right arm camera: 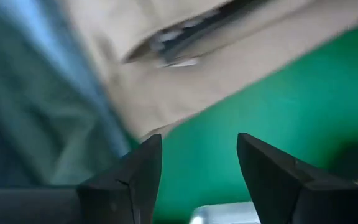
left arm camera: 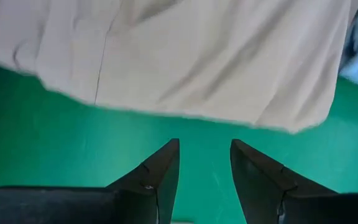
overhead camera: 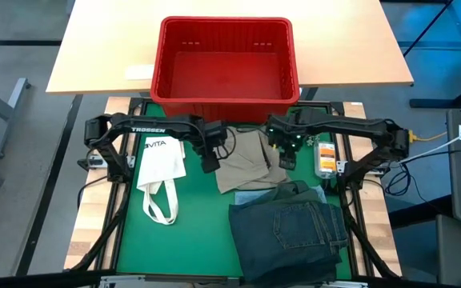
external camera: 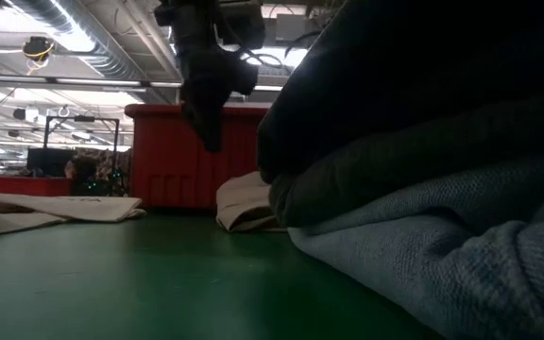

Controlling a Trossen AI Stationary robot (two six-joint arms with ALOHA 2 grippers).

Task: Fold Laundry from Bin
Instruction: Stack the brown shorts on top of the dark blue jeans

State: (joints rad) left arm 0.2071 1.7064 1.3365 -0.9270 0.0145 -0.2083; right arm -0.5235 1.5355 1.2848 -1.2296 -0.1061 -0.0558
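A folded khaki-beige garment (overhead camera: 246, 160) lies flat on the green mat, just in front of the red bin (overhead camera: 226, 64). Folded blue jeans (overhead camera: 288, 230) lie on the mat's near right part, with a dark piece (overhead camera: 290, 192) along their far edge. My left gripper (overhead camera: 209, 164) hovers open above the mat at the khaki garment's left edge (left arm camera: 185, 115). My right gripper (overhead camera: 286, 160) hovers open at the garment's right edge (right arm camera: 185, 109). Nothing is between either pair of fingers.
A white tote bag (overhead camera: 160, 172) with loop handles lies on the mat's left part. An orange-and-white object (overhead camera: 324, 158) sits by the mat's right edge. The bin stands on a light wooden table (overhead camera: 102, 48) beyond the mat. Bare green mat (overhead camera: 182, 248) lies near left.
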